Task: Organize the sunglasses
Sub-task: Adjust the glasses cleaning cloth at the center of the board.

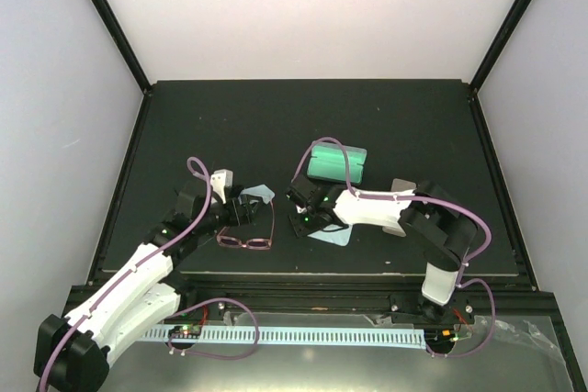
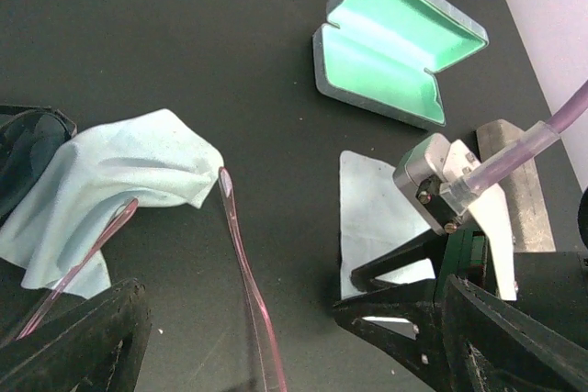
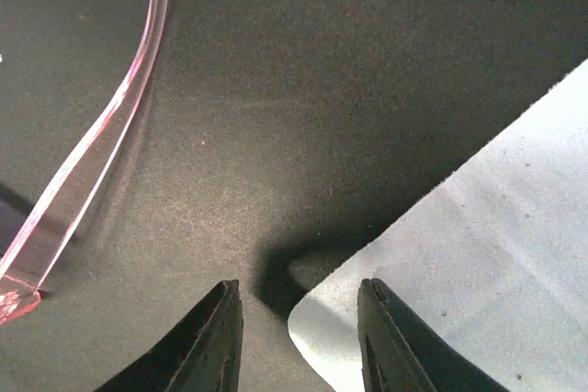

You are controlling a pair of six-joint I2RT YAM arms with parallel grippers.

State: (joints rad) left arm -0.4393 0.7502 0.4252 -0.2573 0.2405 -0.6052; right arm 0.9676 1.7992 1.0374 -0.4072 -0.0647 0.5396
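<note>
The pink-framed sunglasses [image 1: 246, 242] lie on the desk [image 1: 276, 126] with both thin arms unfolded. One arm tip rests on a crumpled light blue cloth [image 2: 119, 185]. The left gripper [image 1: 250, 212] hovers well above them with its fingers released and wide apart, one on each side of the two arms, and it holds nothing. The right gripper [image 3: 299, 296] is also released and empty, and its fingers stand over the corner of a second, flat cloth [image 3: 478, 254]. An open case with green lining [image 2: 400, 43] waits farther back. A dark thing partly under the crumpled cloth may be the black pair, but this cannot be told.

The step in hand seems to be taking the flat cloth by its corner. Next, the right fingers probably must close on the cloth's corner, gently and well centred, because it can slip or twist.
</note>
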